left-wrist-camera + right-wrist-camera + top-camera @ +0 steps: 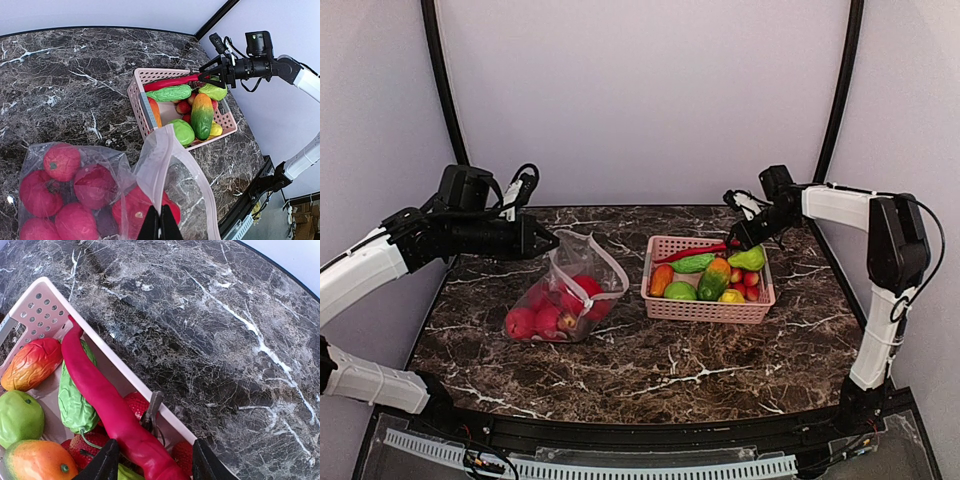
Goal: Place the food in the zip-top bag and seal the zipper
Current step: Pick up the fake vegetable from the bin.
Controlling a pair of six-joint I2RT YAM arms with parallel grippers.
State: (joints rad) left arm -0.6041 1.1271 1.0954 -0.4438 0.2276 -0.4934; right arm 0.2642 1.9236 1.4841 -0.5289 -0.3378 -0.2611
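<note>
Pinching the rim of the bag (pixel 582 262) with my left hand (pixel 160 222) props its mouth open beside the basket (pixel 705 312); right hand (pixel 733 240) sits spread around the red pepper (pixel 105 400), ready to grab it.

Running white veins through the dark brown marble of the table (pixel 650 370). Showing glossy red and magenta fruits (pixel 542 318) through the clear bag (pixel 575 275) on the left, with the zipper (pixel 151 156) edging it in pale pinkish white. Standing out pale pink, pierced in a lattice of holes, on the basket (pixel 705 312) to the right. Laying a long pink-red chilli (pixel 100 390) beside a bumpy green gourd (pixel 169 93) there; shading the mango (pixel 201 116) from orange into green; painting the apple (pixel 182 132) bright green, the pear (pixel 212 91) yellow-green, the lemon (pixel 216 130) yellow, the strawberries (pixel 136 402) red. Blending orange and red on the fruit at the basket's left end (pixel 31 362). Pairing white with black on the left arm (pixel 365 270) and the right arm (pixel 840 207). Leaving the walls (pixel 640 100) pale lilac-grey.
</note>
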